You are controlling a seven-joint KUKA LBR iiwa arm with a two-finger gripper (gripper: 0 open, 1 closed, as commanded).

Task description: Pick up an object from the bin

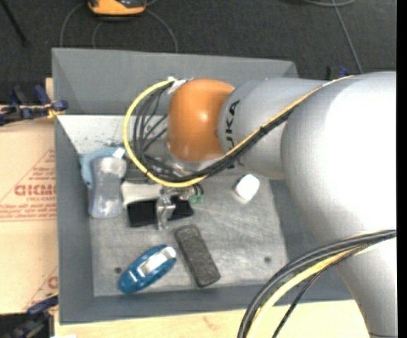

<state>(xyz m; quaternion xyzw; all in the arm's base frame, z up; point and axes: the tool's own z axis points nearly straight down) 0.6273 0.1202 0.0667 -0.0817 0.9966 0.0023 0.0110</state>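
Note:
My gripper (166, 208) hangs under the orange wrist cover, low over the middle of the bin. Just to its left a small black square block (141, 214) lies right against it, with a white box (136, 191) behind that. A dark grey oblong block (196, 255) lies on the floor just in front of the gripper. A small green piece (197, 198) shows at the gripper's right side. Whether anything is between the jaws is hidden by the wrist.
A clear plastic bottle (105, 187) lies on a pale blue thing (87, 166) by the left wall. A blue and white object (147, 268) rests near the front left corner. A small white cap-like piece (246, 187) sits right of centre. The arm covers the bin's right side.

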